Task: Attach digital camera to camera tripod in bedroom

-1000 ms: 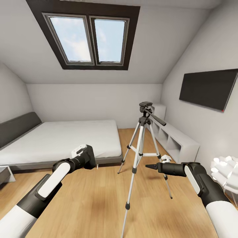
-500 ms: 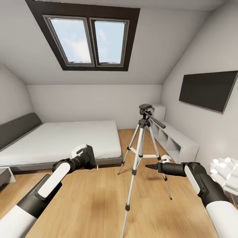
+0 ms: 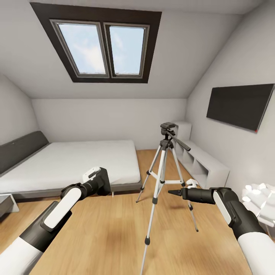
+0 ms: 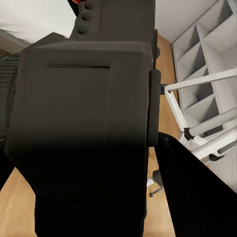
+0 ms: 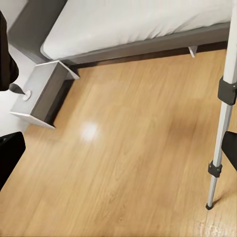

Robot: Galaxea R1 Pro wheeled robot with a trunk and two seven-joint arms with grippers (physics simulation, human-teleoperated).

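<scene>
The digital camera (image 4: 84,123) is between the left gripper's fingers. The camera tripod (image 3: 162,179) has 1 foot cut off by the head view's bottom edge.

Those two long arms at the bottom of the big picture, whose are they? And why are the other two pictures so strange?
They belong to a robot in a computer-made bedroom. The big picture comes from a camera on its head. The left gripper holds a digital camera, the big black box you see up close from that wrist's camera. The right gripper holds nothing; its wrist camera looks down at the wood floor and one leg of the camera tripod standing between the arms, beside the bed.
</scene>
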